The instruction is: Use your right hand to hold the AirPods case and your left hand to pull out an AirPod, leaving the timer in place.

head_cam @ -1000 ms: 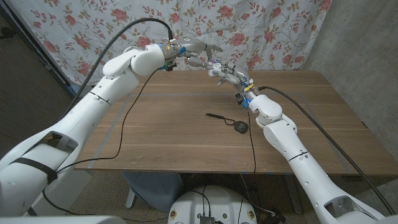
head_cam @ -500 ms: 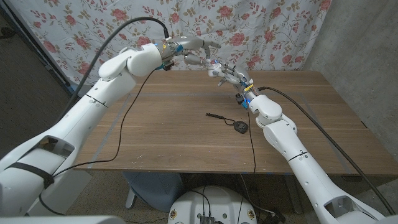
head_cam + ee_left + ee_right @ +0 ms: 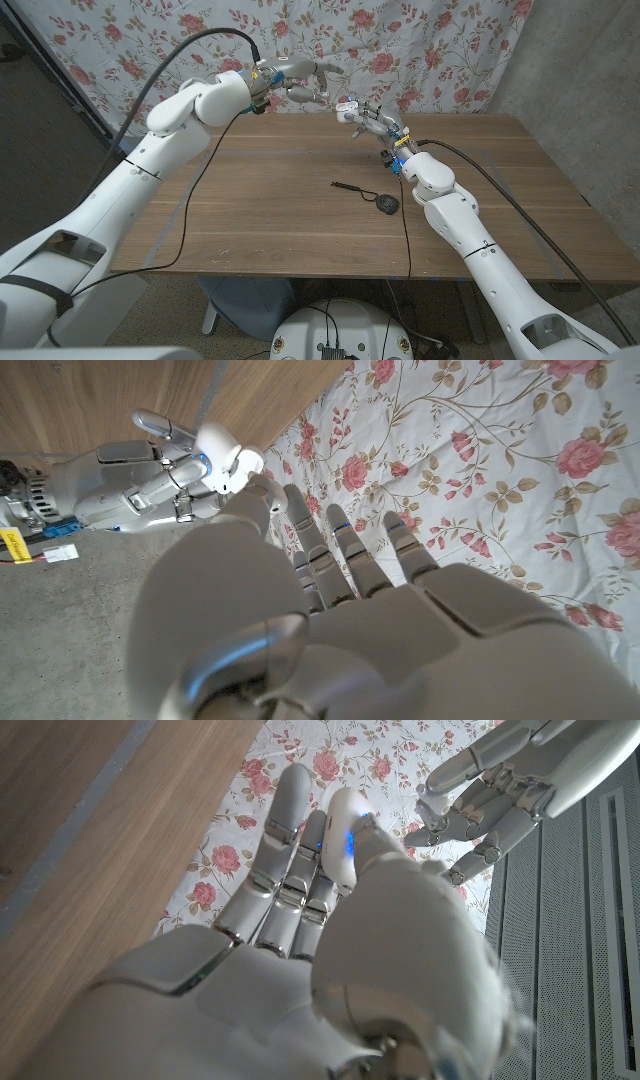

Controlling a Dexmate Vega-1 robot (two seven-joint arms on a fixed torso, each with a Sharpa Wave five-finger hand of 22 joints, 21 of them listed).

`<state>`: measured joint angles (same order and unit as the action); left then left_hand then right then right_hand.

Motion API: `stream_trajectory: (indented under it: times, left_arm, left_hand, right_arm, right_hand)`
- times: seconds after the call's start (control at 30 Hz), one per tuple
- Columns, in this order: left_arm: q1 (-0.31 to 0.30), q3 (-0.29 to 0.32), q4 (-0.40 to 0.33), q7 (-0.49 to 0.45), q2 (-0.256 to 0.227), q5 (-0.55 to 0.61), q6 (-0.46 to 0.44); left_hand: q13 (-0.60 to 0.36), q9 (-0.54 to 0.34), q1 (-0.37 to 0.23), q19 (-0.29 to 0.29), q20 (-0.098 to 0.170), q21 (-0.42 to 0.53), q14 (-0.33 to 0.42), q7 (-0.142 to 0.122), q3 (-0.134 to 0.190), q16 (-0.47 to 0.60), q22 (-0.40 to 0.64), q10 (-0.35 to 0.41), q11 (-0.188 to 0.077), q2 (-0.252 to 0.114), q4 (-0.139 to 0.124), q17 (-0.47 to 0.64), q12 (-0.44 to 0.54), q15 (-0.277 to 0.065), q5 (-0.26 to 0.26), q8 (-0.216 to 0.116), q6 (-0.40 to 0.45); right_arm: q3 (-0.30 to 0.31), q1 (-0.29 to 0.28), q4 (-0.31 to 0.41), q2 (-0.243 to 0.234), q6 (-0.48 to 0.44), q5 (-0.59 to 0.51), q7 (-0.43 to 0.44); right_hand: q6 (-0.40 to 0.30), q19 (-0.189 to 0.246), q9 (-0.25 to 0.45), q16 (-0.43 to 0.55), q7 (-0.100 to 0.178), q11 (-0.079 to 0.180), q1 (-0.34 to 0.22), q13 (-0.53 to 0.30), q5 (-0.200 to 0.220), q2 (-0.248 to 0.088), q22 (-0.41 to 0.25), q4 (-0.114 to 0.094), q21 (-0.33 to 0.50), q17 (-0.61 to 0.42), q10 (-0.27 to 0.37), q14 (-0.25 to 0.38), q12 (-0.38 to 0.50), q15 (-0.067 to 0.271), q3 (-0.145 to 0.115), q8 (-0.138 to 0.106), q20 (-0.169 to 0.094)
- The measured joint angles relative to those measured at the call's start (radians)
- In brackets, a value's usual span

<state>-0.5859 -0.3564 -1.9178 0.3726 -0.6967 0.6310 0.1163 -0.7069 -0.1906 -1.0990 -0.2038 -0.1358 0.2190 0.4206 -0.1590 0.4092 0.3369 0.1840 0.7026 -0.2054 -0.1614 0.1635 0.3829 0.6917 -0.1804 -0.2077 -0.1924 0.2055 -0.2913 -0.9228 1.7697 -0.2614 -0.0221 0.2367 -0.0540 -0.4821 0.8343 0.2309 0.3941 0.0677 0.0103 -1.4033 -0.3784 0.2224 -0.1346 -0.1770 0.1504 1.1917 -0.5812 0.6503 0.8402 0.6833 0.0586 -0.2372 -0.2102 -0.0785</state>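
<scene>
the left hand [image 3: 298,80] has drawn back from the case [image 3: 345,108], fingers apart, holding nothing visible; the right hand [image 3: 368,121] grips the case above the table [image 3: 280,215].

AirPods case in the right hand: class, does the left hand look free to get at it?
Probably yes: the AirPods case sits exposed in the raised right hand, and the left hand hangs beside it with nothing between.

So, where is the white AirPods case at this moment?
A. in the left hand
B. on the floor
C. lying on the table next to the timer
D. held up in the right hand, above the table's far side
D: the right hand grips the white AirPods case up in the air, while the black timer lies apart on the table.
</scene>
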Motion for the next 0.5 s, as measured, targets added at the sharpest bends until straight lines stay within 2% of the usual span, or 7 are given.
stream_trajectory:
  times: [0.13, 0.17, 0.27, 0.5]
  left_arm:
    - [-0.004, 0.002, -0.003, 0.000, 0.000, 0.000, -0.025]
    - [-0.028, 0.002, -0.003, 0.000, -0.001, 0.001, -0.037]
    - [-0.028, 0.012, -0.022, 0.000, -0.001, 0.001, -0.065]
    - [-0.092, 0.037, -0.057, 0.000, 0.005, 0.001, -0.128]
  left_hand:
    - [0.001, 0.000, 0.000, 0.000, 0.000, 0.000, 0.000, 0.000, 0.000, 0.000, 0.000, 0.005, 0.005, 0.000, 0.000, 0.000, 0.000, 0.000, 0.001, 0.003, 0.000]
    - [0.001, 0.000, 0.000, 0.000, 0.000, 0.000, 0.000, 0.000, 0.000, 0.000, 0.000, 0.005, 0.005, 0.000, 0.000, 0.000, 0.004, 0.000, 0.001, 0.005, 0.000]
    - [0.001, 0.000, -0.002, 0.000, 0.000, 0.000, 0.000, 0.004, 0.000, 0.000, 0.000, 0.005, 0.005, -0.002, 0.000, 0.000, 0.004, 0.000, 0.004, 0.005, 0.004]
    - [0.001, 0.000, -0.006, 0.000, 0.000, 0.000, 0.004, 0.005, 0.000, 0.000, 0.000, 0.005, 0.005, -0.001, 0.000, 0.000, 0.004, 0.000, 0.004, 0.005, 0.005]
  right_arm:
    - [0.006, 0.002, -0.003, 0.003, 0.000, 0.000, 0.001]
    - [0.007, 0.002, -0.004, 0.003, 0.000, 0.000, 0.001]
    - [0.012, 0.003, -0.007, 0.004, 0.000, 0.000, 0.001]
    - [0.024, 0.004, -0.012, 0.007, 0.009, 0.000, 0.025]
  right_hand:
    - [0.000, 0.000, 0.000, 0.000, 0.000, 0.000, 0.000, 0.000, 0.000, 0.000, 0.000, 0.000, 0.000, 0.000, 0.000, 0.000, -0.001, 0.000, 0.000, 0.000, 0.000]
    - [0.000, 0.000, 0.000, 0.000, 0.000, 0.001, 0.000, 0.000, 0.000, 0.000, 0.000, 0.000, 0.000, 0.000, 0.001, 0.000, -0.002, 0.000, 0.000, 0.000, 0.000]
    - [0.000, 0.000, 0.000, 0.000, 0.000, 0.001, 0.000, 0.000, -0.003, 0.000, 0.000, 0.000, 0.000, -0.001, 0.001, 0.000, -0.002, 0.000, 0.000, 0.000, 0.000]
    - [0.000, 0.000, 0.000, 0.000, 0.000, 0.001, 0.000, 0.000, -0.003, 0.000, 0.000, 0.000, 0.008, -0.006, 0.001, -0.001, 0.002, 0.001, 0.000, 0.000, 0.000]
